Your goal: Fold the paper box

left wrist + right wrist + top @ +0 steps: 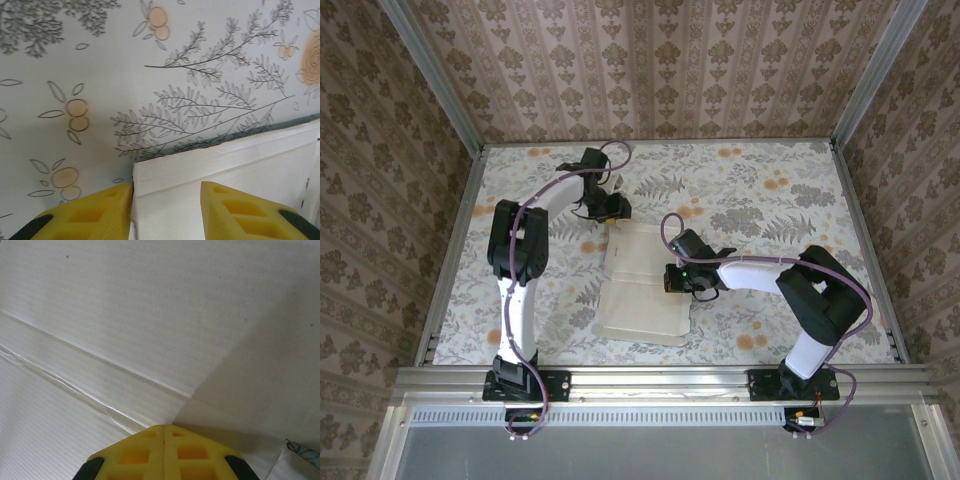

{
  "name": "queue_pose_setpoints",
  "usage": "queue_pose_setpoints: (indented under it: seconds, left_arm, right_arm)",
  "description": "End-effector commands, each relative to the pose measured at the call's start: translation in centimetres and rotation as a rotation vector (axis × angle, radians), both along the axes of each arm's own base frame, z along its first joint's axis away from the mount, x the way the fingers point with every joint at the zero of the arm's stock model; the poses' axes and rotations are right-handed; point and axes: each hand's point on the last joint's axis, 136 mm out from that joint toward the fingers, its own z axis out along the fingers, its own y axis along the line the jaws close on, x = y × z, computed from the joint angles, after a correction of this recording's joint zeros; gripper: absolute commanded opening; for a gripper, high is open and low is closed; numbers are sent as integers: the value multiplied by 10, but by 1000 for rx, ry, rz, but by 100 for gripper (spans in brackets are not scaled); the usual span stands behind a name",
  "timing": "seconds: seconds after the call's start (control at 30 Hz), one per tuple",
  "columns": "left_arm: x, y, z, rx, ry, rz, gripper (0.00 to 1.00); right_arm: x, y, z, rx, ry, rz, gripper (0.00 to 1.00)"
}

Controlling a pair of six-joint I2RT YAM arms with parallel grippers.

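Note:
The paper box (pixel 640 285) lies as a flat off-white sheet with creases in the middle of the table. My left gripper (pixel 610 207) hangs over its far edge. In the left wrist view the yellow fingers (pixel 100 210) stand apart, with the sheet's corner (pixel 240 160) between them and the left finger against the card's side edge; the left gripper (pixel 166 187) is open. My right gripper (pixel 670 278) is at the sheet's right side. In the right wrist view that gripper (pixel 164 427) is shut, nothing between the jaws, its tip down on the creased card (pixel 150 315).
The table is covered by a pale floral cloth (pixel 770 200) and boxed in by wallpapered walls on three sides. A metal rail (pixel 660 380) runs along the near edge by the arm bases. Bare cloth lies left and right of the sheet.

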Motion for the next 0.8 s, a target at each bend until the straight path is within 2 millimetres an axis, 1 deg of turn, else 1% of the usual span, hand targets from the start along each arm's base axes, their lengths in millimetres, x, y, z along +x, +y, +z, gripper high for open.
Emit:
queue_pose_setpoints:
  seconds: [0.0,0.2,0.33,0.6,0.77]
  left_arm:
    - [-1,-16,11,-39,-7,-52,40]
    - [-4,-24,4,-28,13,-78,39]
    - [-5,-25,-4,-11,36,-84,39]
    - [-4,-24,-19,39,66,-85,39]
    - [-7,-23,-27,69,87,-94,39]
  right_arm:
    - [-8,-13,-22,-56,47,-27,0]
    - [-9,-13,-23,-58,48,-28,0]
    - [-9,-15,-23,-62,50,-28,0]
    - [-10,-15,-23,-66,49,-26,0]
    - [-10,-16,-24,-72,51,-24,0]
